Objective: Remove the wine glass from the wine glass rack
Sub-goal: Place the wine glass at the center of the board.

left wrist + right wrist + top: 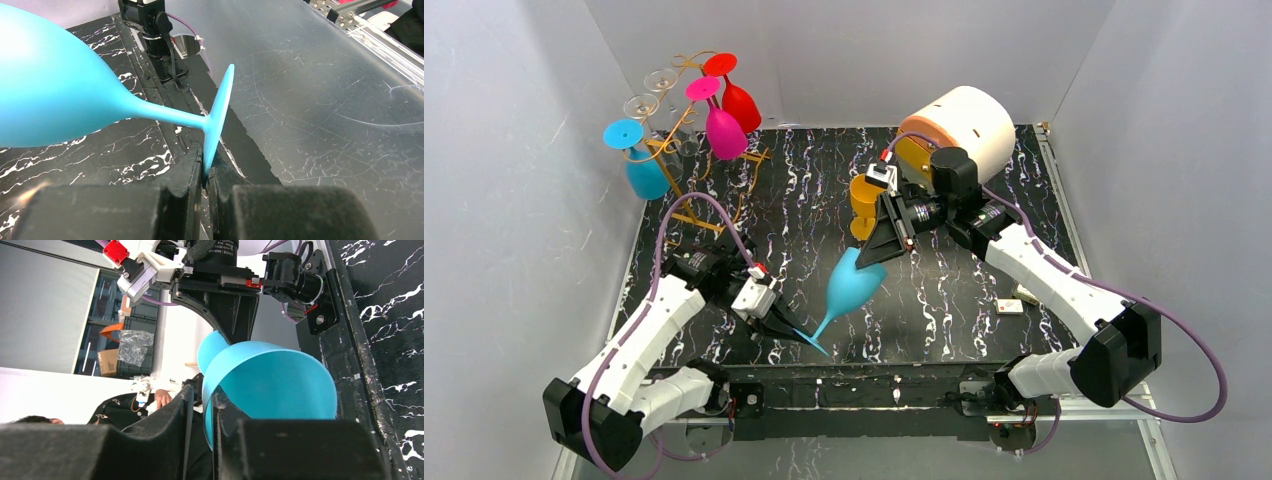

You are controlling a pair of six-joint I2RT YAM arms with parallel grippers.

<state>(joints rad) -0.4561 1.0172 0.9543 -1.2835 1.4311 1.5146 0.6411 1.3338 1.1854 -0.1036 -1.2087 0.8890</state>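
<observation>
Turquoise matte wine glass [852, 285] hangs tilted between both arms, well apart from the tall gold wire wine glass rack [670, 172] at far left; left wrist: left gripper [205, 176] clamped on its foot edge; right wrist: right gripper [202, 410] clamped on its bowl rim.

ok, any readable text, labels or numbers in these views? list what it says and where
"DAMIAO" (probable): white print on the black motor housing at the top of the right wrist view. The rest of that print is too small to read.
Small pale item on the table: any marking is too small to read.
Held blue wine glass, wine glass rack: no text visible.
</observation>
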